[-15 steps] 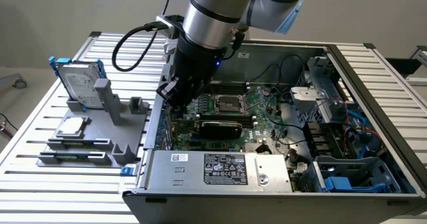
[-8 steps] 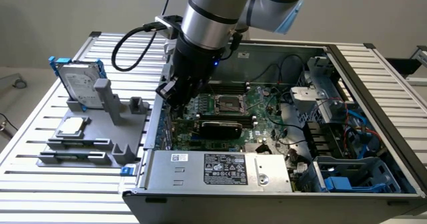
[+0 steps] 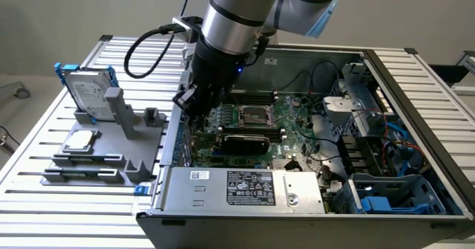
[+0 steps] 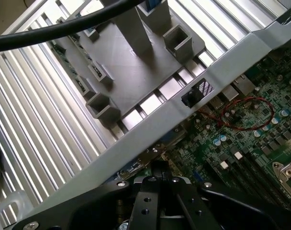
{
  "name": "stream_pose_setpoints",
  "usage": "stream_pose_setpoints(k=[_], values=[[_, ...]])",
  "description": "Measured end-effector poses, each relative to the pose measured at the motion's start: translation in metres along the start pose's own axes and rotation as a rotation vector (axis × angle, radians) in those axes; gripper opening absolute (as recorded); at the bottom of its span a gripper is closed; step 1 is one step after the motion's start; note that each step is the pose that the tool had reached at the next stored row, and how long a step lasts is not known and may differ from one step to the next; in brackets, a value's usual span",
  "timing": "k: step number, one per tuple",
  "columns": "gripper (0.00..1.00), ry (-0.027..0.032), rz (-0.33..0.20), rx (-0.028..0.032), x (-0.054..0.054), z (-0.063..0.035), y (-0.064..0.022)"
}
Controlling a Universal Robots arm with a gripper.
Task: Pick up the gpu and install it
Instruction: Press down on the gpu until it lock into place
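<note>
**Figure. Installation stage, seen from the exterior and wrist cameras.** We see the claw [image 3: 191, 105] lowered inside the open computer case [image 3: 386, 76]. It hangs over the edge of the motherboard [image 3: 297, 121], close to the case wall [image 4: 193, 103] on the exterior view's left. Its fingers are pressed together, and in the wrist view nothing shows between them.

We take the gpu [image 3: 246, 143] to be the black-shrouded card on the motherboard. In the exterior view it sits just below the CPU socket [image 3: 256, 115], apart from the claw. The grey fixture [image 3: 82, 165] on the bench [image 3: 44, 204] carries no such card.

We judge that the pick-up is done and the work stands at the seating stage. We cannot tell from these views whether the card is fully down in its slot.

Any further move calls for:
- care with clearance, since the claw sits between the case wall and upright board components;
- care near the looped red wire [image 4: 246, 115], which lies close by on the board;
- even, vertical force if the card is pressed, so that it does not tilt in the slot.
</note>
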State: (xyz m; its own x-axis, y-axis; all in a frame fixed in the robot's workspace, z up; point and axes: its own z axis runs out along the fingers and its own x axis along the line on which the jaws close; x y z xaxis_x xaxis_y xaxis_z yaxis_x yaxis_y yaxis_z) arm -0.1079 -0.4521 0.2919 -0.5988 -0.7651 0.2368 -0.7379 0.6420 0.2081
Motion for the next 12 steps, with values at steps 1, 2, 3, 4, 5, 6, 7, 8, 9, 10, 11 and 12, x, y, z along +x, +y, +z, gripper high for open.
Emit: stream_pose_setpoints(k=[1, 2, 3, 4, 5, 6, 7, 8, 9, 10, 11, 12], values=[[0.11, 0.0010, 0.000, -0.0011, -0.0005, 0.0000, 0.0004], [0.11, 0.0019, 0.000, -0.0023, -0.0009, -0.0001, 0.0007], [0.11, 0.0029, 0.000, -0.0033, -0.0013, -0.0001, 0.0011], [0.11, 0.0040, 0.000, -0.0046, -0.0017, -0.0001, 0.0014], [0.11, 0.0053, 0.000, -0.0062, -0.0022, -0.0002, 0.0018], [0.11, 0.0070, 0.000, -0.0085, -0.0024, -0.0001, 0.0020], [0.11, 0.0095, -0.001, -0.0114, -0.0025, -0.0001, 0.0021], [0.11, 0.0117, -0.001, -0.0138, -0.0025, -0.0002, 0.0021], [0.11, 0.0131, -0.001, -0.0150, -0.0026, -0.0003, 0.0020], [0.11, 0.0138, -0.001, -0.0155, -0.0028, -0.0003, 0.0019], [0.11, 0.0146, -0.001, -0.0161, -0.0029, -0.0003, 0.0018], [0.11, 0.0156, -0.001, -0.0169, -0.0030, -0.0004, 0.0016]])
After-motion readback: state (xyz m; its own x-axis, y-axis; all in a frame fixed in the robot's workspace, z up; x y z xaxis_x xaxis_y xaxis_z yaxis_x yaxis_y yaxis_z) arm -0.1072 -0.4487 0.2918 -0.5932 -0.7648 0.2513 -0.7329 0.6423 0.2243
